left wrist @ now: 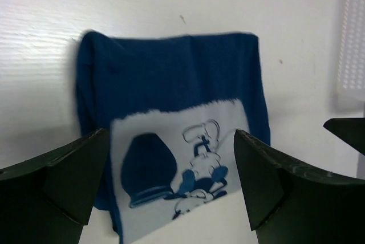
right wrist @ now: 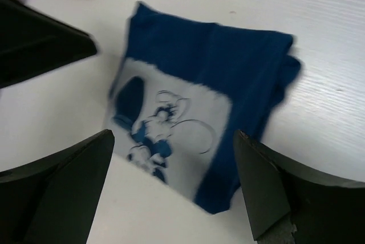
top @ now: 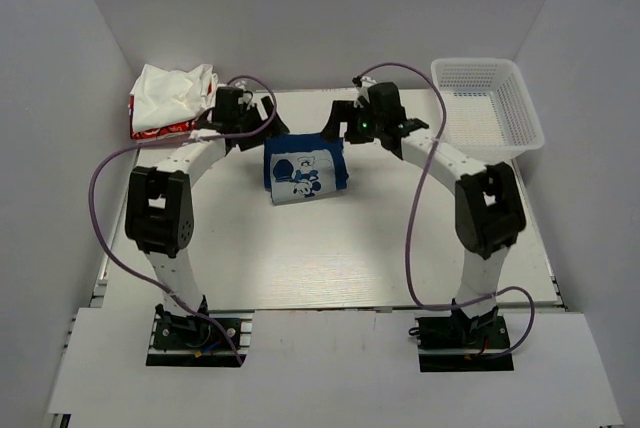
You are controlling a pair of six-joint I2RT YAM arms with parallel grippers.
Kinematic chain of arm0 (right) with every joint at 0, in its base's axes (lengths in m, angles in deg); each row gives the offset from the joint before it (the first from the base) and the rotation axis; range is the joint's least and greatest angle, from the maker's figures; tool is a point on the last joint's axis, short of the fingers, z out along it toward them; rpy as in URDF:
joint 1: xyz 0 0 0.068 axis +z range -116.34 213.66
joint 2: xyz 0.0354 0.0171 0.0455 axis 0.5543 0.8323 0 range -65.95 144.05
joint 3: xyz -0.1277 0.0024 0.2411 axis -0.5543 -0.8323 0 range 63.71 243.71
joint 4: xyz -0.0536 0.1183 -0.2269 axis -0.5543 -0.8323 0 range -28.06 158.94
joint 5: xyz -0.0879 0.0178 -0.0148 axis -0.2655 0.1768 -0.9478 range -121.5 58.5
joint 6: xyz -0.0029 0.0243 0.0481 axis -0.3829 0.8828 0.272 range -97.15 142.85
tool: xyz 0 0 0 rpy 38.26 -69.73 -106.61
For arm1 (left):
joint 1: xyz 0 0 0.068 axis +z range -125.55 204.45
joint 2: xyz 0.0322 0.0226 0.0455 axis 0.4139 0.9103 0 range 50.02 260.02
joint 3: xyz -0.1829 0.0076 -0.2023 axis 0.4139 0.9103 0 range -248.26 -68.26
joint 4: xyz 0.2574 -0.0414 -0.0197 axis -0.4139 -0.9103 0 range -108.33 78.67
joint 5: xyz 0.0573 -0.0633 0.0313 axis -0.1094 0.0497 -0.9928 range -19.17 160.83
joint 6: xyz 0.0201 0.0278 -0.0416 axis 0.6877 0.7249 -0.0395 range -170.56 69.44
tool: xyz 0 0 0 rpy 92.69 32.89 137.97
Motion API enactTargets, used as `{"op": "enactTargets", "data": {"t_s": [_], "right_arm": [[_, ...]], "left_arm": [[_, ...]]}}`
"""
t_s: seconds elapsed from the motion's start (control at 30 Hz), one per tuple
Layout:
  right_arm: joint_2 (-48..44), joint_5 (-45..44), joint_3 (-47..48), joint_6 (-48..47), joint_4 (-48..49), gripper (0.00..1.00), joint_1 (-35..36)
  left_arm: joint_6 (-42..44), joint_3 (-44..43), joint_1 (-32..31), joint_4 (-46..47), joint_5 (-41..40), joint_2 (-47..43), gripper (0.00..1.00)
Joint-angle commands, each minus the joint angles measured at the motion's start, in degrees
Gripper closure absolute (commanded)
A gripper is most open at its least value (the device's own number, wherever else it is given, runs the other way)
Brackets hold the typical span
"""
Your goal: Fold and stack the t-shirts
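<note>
At far-left corner of table [top: 330, 258], saw white-and-red shirts [top: 170, 98] folded in a stack. Just right of that, found left gripper [left wrist: 171, 138] released, jaws spread wide, nothing between them. Spotted navy shirt [top: 303, 173] mid-table between both arms, folded into a compact rectangle, print side up, flat on the surface. Noted right gripper [right wrist: 174, 138] likewise slack and wide, holding nothing, hanging above the fold. Logged white basket [top: 487, 64] at far right, well apart from the shirt. Judged the cloth soft, light and floppy, loose layers likely to slide apart if dragged. Reckoned best hold on the folded piece: pinch through all layers at two opposite edges, one per gripper. For the stack, judged a bunch on top easiest to take.
</note>
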Motion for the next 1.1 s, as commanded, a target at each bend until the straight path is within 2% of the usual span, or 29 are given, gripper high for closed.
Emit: {"op": "enactTargets", "data": {"t_s": [0.0, 0.1, 0.2, 0.23, 0.3, 0.37, 0.43, 0.5, 0.63, 0.8, 0.87, 1.0, 1.07], "right_arm": [[-4.18, 8.46, -10.61, 3.37, 14.58, 0.1, 1.4], [-2.1, 14.6, -13.19, 7.06, 19.17, 0.1, 1.58], [0.55, 17.17, -17.58, 12.24, 25.14, 0.1, 1.23], [1.25, 17.18, -18.72, 14.6, 29.43, 0.1, 0.97], [2.48, 17.01, -23.37, 16.99, 31.92, 0.1, 0.71], [4.24, 16.22, -24.88, 17.96, 32.2, 0.1, 0.36], [6.87, 14.46, -27.06, 18.84, 31.06, 0.1, -0.34], [7.15, 12.19, -30.57, 20.77, 31.75, 0.1, -0.87], [1.54, 11.2, -32.71, 16.32, 31.58, 0.1, -0.88], [-11.91, 3.06, -27.44, 6.47, 20.26, 0.1, 0.09], [-17.79, 0.41, -24.73, 2.76, 16.47, 0.1, 0.0], [-22.82, -9.08, -23.22, 0.57, 11.73, 0.1, -0.35], [-25.1, -10.32, -23.04, 0.04, 9.7, 0.1, -0.44]], "left_arm": [[-1.02, 6.85, -1.47, 7.3, 6.67, -4.57, 0.0], [-4.27, 12.83, -2.01, 14.75, 12.64, -5.19, 0.0], [-6.3, 15.22, -3.06, 16.81, 13.71, -2.74, 0.0], [-6.3, 15.74, -3.06, 15.76, 13.19, -1.77, 0.0], [-6.91, 17.23, -3.06, 14.87, 14.22, 0.87, 0.0], [-8.4, 21.69, -2.53, 18.64, 16.26, 1.39, 0.0], [-8.41, 23.47, -1.83, 18.65, 16.78, 1.4, 0.0], [-8.41, 25.23, -1.83, 17.08, 12.68, -0.26, 0.0], [-4.99, 23.06, -2.35, 13.12, 10.9, -4.48, 0.0], [0.8, 16.55, -2.88, 7.06, 11.6, -10.36, 0.0], [1.34, 14.7, -2.88, 4.78, 9.33, -11.6, 0.0], [3.01, 12.76, -2.88, -3.03, 4.58, -12.14, 0.0], [3.01, 12.76, -2.88, -3.67, 1.32, -12.14, 0.0]]}}
